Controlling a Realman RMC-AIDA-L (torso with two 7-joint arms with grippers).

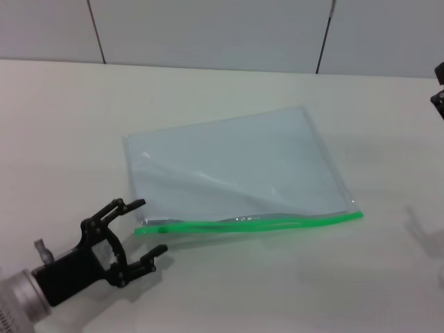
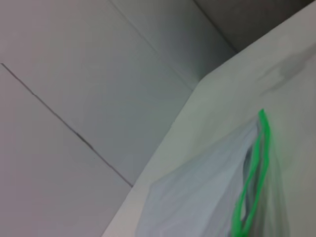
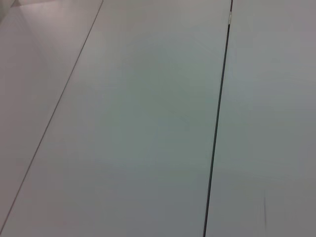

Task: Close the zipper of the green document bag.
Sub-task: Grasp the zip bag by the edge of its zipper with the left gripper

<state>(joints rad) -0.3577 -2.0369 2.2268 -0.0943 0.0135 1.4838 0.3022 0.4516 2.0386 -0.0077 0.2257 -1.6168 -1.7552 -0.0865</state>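
The green document bag (image 1: 236, 166) is lying flat on the white table (image 1: 62, 132), slightly askew, with the zipper (image 1: 250, 223) running along its near long edge. In the left wrist view the two green tracks (image 2: 252, 182) are bowing apart, so the zip is reading as open along most of its length; the slider itself is too small to pick out. The left gripper (image 1: 142, 227) is hovering just beside the left end of the strip, its black fingers spread wide and gripping nothing. The right gripper (image 1: 438, 90) is sitting at the far right edge, barely in view, and its fingers cannot be told. This looks like the approach step: the next move is calling for the open fingers to settle over the strip's left end, pinning or pinching it before any pull along the track.
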